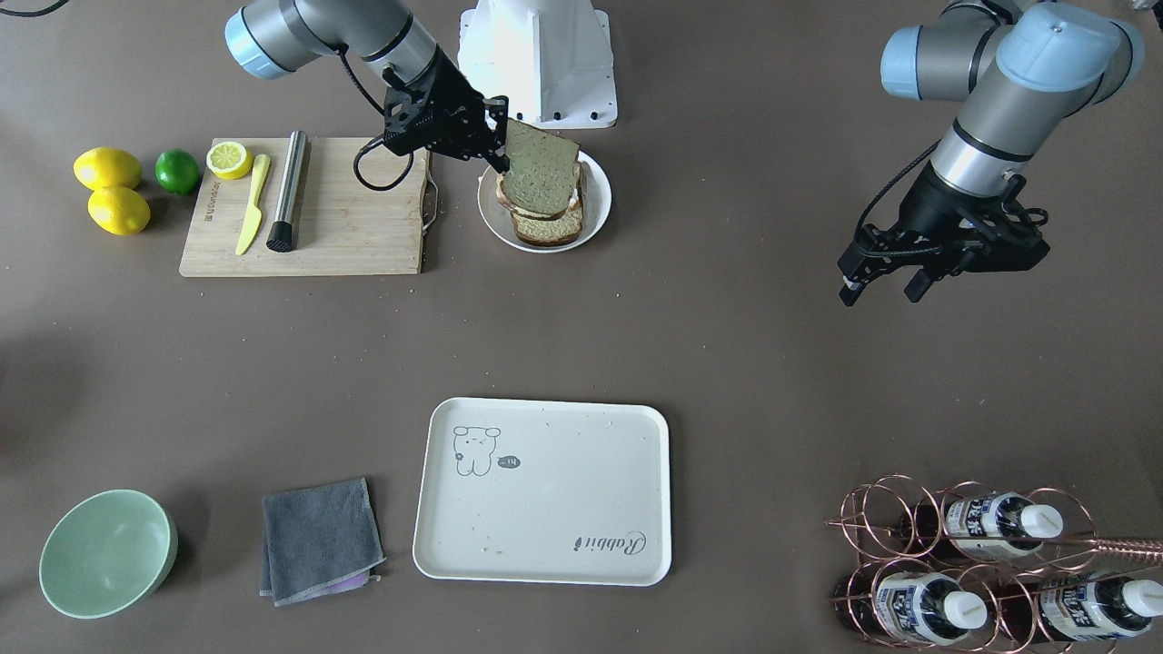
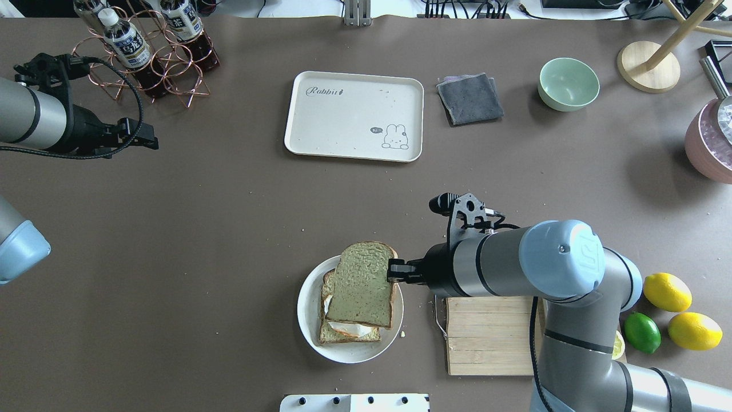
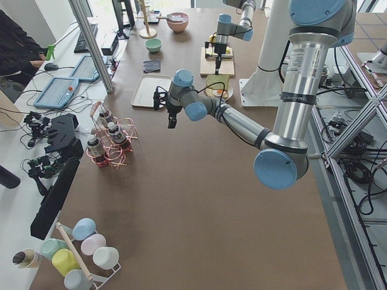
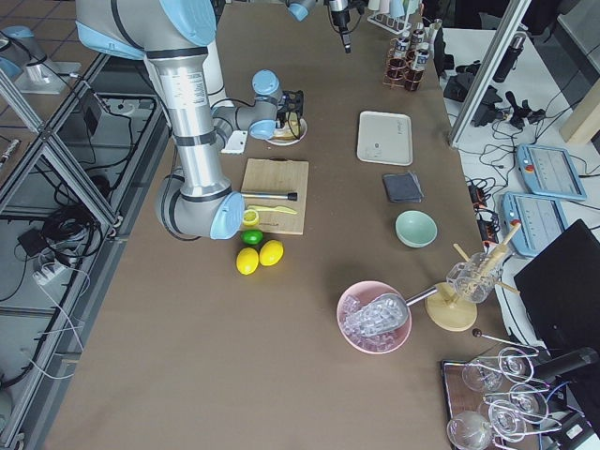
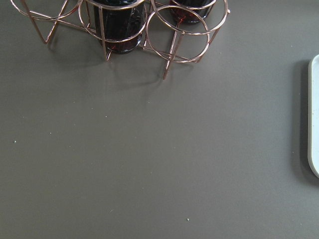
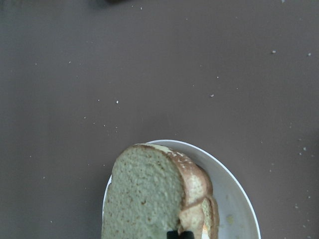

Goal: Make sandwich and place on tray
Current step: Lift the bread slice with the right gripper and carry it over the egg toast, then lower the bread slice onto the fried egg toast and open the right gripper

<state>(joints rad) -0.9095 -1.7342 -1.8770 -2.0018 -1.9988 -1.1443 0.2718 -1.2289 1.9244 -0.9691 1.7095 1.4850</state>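
My right gripper (image 1: 501, 159) is shut on the edge of the top bread slice (image 1: 541, 171) and holds it tilted over the round white plate (image 1: 597, 204). In the overhead view the gripper (image 2: 394, 270) pinches the slice (image 2: 361, 292) at its right edge. Under it lies more bread (image 2: 349, 336) with the white fried egg (image 2: 350, 328) on it. The slice also fills the bottom of the right wrist view (image 6: 144, 199). The cream tray (image 1: 545, 509) with the rabbit drawing lies apart, across the table, with nothing on it (image 2: 354, 97). My left gripper (image 1: 886, 289) is open, holds nothing and hovers near the bottle rack.
A bamboo cutting board (image 1: 345, 227) with a half lemon, yellow knife and steel muddler lies beside the plate. Lemons (image 1: 107, 169) and a lime (image 1: 176, 171) sit past it. A green bowl (image 1: 107, 552), grey cloth (image 1: 320, 538) and copper bottle rack (image 1: 963, 563) line the far edge.
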